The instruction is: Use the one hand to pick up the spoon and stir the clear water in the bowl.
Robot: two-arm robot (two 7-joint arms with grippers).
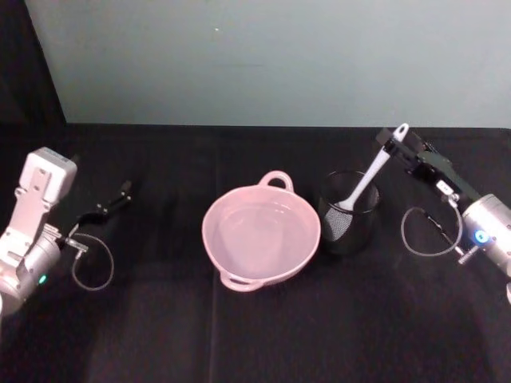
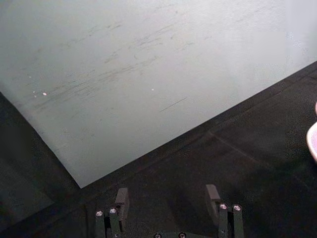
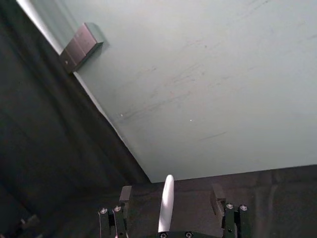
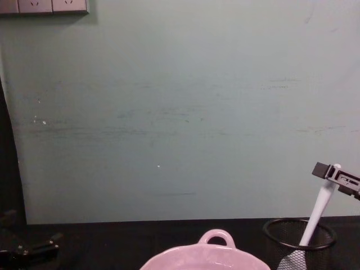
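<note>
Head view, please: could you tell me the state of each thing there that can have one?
Spoon: standing blade-down in the cup, leaning, not yet lifted.
Cup: upright, holding the spoon.
Bowl: upright, holding water.
Right gripper: open, jaws either side of the spoon's handle.
Left gripper: open, idle at the left.

A test lab: black-draped table (image 1: 255, 335), plain green backdrop (image 1: 263, 56).
</note>
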